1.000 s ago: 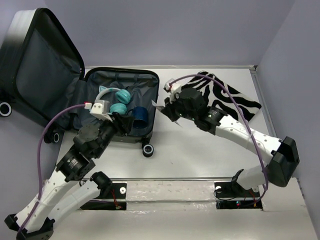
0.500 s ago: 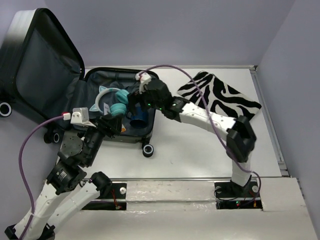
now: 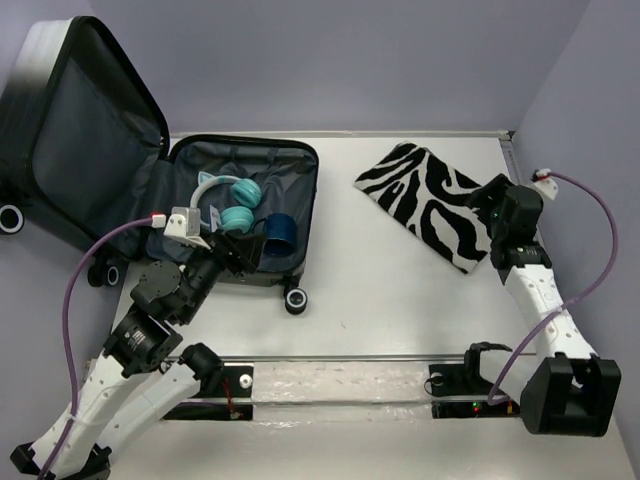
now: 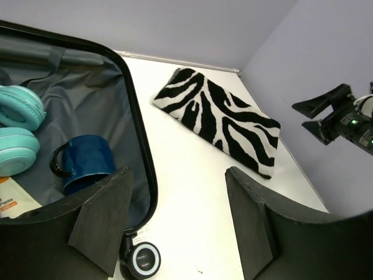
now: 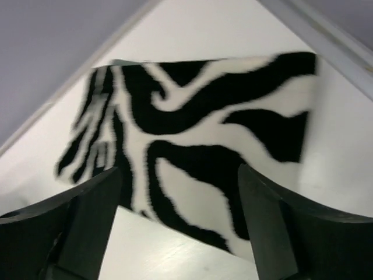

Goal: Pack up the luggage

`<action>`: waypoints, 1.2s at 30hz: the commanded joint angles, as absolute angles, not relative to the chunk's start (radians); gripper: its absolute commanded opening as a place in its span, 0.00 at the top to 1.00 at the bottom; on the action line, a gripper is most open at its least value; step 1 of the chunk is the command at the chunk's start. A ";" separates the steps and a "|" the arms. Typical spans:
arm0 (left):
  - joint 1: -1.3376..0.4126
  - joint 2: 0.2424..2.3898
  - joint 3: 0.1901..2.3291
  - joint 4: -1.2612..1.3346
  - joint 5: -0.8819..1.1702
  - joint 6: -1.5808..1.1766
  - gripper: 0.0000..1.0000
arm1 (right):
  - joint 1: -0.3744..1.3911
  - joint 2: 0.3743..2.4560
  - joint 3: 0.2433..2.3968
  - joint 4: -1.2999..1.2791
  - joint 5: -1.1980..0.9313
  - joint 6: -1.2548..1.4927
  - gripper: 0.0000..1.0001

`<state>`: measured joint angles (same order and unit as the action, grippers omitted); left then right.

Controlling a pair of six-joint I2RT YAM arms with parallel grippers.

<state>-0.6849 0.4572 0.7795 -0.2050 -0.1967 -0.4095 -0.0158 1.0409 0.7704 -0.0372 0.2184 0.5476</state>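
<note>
Hovering over the rim of the open suitcase [image 3: 295, 180], the left gripper [image 4: 178, 175] stands spread and empty; the right gripper [image 5: 179, 172], likewise spread, faces the zebra-striped cloth [image 5: 198, 134].

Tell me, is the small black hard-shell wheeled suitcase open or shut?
Open: the suitcase lid stands raised at the left, and teal headphones and a blue mug lie inside.

The headphones [image 3: 235, 205] and mug [image 3: 280, 230] lie in the suitcase [image 3: 245, 143]. The cloth [image 3: 430, 200] lies on the table [image 3: 400, 300], at the suitcase's three o'clock.
</note>
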 commanded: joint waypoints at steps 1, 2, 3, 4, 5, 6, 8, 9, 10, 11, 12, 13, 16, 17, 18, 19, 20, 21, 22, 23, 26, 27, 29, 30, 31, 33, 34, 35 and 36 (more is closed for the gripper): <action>-0.678 0.479 0.776 -0.140 -0.098 -0.410 0.24 | -0.209 1.089 0.712 -0.126 0.262 0.620 0.01; -0.678 0.480 0.776 -0.140 -0.091 -0.411 0.24 | -0.237 1.103 0.703 -0.126 0.259 0.632 0.00; -0.677 0.482 0.773 -0.138 -0.072 -0.413 0.24 | -0.264 1.121 0.696 -0.123 0.258 0.649 0.00; -0.678 0.482 0.772 -0.135 -0.065 -0.419 0.24 | -0.282 1.144 0.695 -0.121 0.259 0.653 0.00; -0.677 0.480 0.770 -0.130 -0.057 -0.422 0.24 | -0.316 1.169 0.698 -0.121 0.261 0.658 0.00; -0.676 0.477 0.767 -0.129 -0.046 -0.422 0.24 | -0.328 1.225 0.704 -0.120 0.249 0.652 0.00; -0.675 0.472 0.767 -0.127 -0.041 -0.420 0.24 | -0.337 1.282 0.721 -0.120 0.229 0.649 0.00; -0.675 0.469 0.769 -0.126 -0.040 -0.420 0.24 | -0.337 1.331 0.724 -0.109 0.212 0.658 0.00; -0.675 0.468 0.769 -0.127 -0.037 -0.417 0.24 | -0.347 1.356 0.727 -0.098 0.190 0.657 0.00; -0.675 0.468 0.767 -0.124 -0.035 -0.417 0.24 | -0.347 1.385 0.747 -0.092 0.140 0.655 0.00; -0.676 0.469 0.767 -0.124 -0.028 -0.416 0.24 | -0.356 1.452 0.764 -0.092 0.117 0.657 0.00; -0.676 0.474 0.767 -0.124 -0.023 -0.414 0.24 | -0.356 1.488 0.782 -0.089 0.091 0.657 0.00; -0.675 0.486 0.769 -0.123 -0.005 -0.413 0.24 | -0.356 1.616 0.860 -0.087 -0.029 0.657 0.17; -0.673 0.488 0.769 -0.124 -0.005 -0.413 0.24 | -0.356 1.643 0.873 -0.081 -0.094 0.655 0.22; -0.672 0.485 0.769 -0.123 -0.005 -0.413 0.24 | -0.356 1.687 0.896 -0.075 -0.132 0.653 0.32; -0.672 0.485 0.769 -0.120 -0.005 -0.414 0.24 | -0.356 1.706 0.903 -0.072 -0.161 0.657 0.36; -0.667 0.483 0.767 -0.118 -0.005 -0.413 0.24 | -0.356 1.719 0.902 -0.066 -0.213 0.667 0.43; -0.667 0.483 0.767 -0.117 -0.005 -0.414 0.24 | -0.356 1.729 0.894 -0.054 -0.238 0.673 0.51; -0.663 0.489 0.767 -0.115 0.001 -0.416 0.24 | -0.356 1.733 0.870 -0.034 -0.254 0.676 0.71; -0.660 0.494 0.767 -0.112 0.030 -0.417 0.24 | -0.356 1.721 0.850 -0.023 -0.256 0.684 0.79; -0.653 0.526 0.772 -0.098 0.069 -0.422 0.24 | -0.356 1.631 0.732 0.035 -0.229 0.701 0.90; -0.653 0.540 0.776 -0.095 0.086 -0.426 0.25 | -0.356 1.593 0.697 0.035 -0.206 0.700 0.93; -0.653 0.537 0.767 -0.074 0.100 -0.460 0.27 | -0.356 1.493 0.584 0.032 -0.177 0.690 0.93; -0.653 0.528 0.755 -0.036 0.107 -0.471 0.28 | -0.356 1.363 0.545 0.019 -0.151 0.690 0.93; -0.653 0.528 0.752 -0.022 0.110 -0.483 0.29 | -0.356 1.286 0.501 0.003 -0.149 0.692 0.93; -0.653 0.547 0.756 -0.008 0.127 -0.509 0.30 | -0.356 1.124 0.393 -0.036 -0.099 0.692 0.93; -0.655 0.586 0.768 -0.008 0.155 -0.517 0.30 | -0.356 0.989 0.371 -0.085 -0.071 0.692 0.93; -0.664 0.609 0.773 0.026 0.170 -0.526 0.31 | -0.356 0.939 0.361 -0.115 -0.033 0.705 0.93; -0.676 0.635 0.779 0.034 0.184 -0.541 0.32 | -0.365 0.901 0.345 -0.123 -0.008 0.709 0.93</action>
<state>-0.6594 0.5560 0.7582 -0.0757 0.0837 -0.4858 -0.3538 1.1038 0.4011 -0.0364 -0.1390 0.6971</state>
